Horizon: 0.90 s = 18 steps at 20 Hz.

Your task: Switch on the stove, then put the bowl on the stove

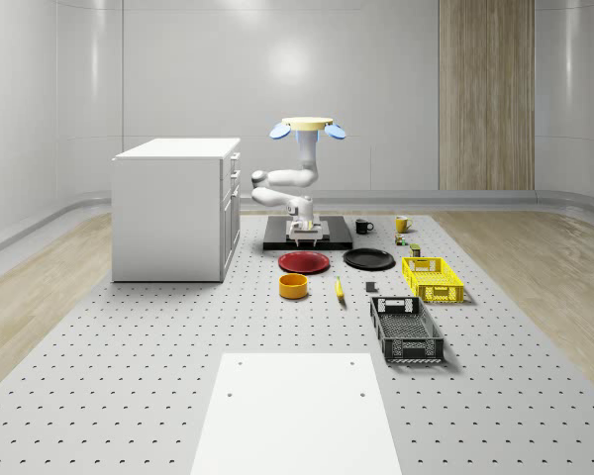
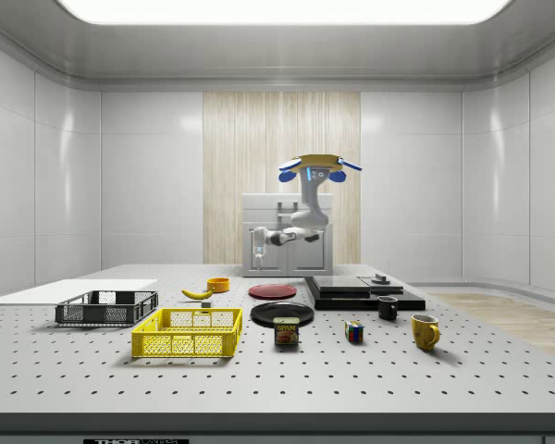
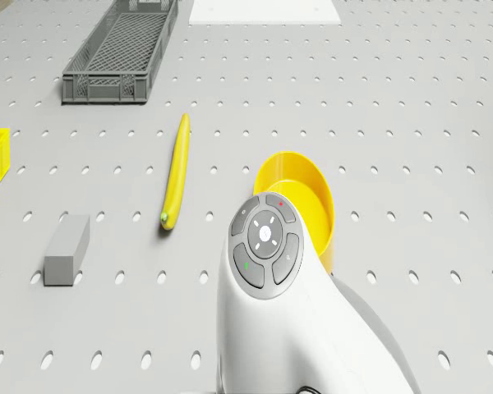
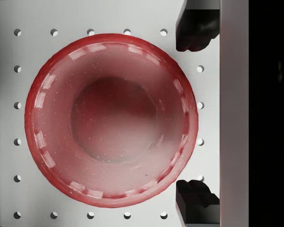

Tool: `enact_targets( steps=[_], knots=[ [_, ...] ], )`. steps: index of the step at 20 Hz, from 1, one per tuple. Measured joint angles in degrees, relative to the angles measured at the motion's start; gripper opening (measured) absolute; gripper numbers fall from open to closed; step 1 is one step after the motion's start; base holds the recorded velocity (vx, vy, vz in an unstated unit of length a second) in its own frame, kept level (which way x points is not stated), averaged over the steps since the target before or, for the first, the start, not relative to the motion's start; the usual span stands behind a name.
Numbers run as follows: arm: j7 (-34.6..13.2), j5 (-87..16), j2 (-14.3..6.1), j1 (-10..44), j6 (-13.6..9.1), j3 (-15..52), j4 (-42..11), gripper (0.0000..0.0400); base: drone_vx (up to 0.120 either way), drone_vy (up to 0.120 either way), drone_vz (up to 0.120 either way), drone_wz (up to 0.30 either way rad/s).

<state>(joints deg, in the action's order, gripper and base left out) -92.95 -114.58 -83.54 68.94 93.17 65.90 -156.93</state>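
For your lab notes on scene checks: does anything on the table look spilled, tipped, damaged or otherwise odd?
Nothing stands out. The yellow bowl, red plate, black plate and both crates sit flat; the banana lies whole. The drone hovers over the stove.

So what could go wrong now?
The drone hovers about over the stove. Its open gripper hangs over the red plate, beside the stove's edge.

1. It might grab the red plate instead of the yellow bowl.
2. The knob sits at the far side of the stove from the gripper, so switching on could be missed.
3. The banana lies near the bowl and could get bumped.
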Motion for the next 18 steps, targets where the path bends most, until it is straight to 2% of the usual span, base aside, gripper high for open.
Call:
enact_targets(
  steps=[18],
  knots=[
    [-0.10, 0.13, -0.28, 0.13, 0.26, 0.03, 0.02, 0.0400, 0.120, 0.000, 0.000, 0.000]
  ],
)
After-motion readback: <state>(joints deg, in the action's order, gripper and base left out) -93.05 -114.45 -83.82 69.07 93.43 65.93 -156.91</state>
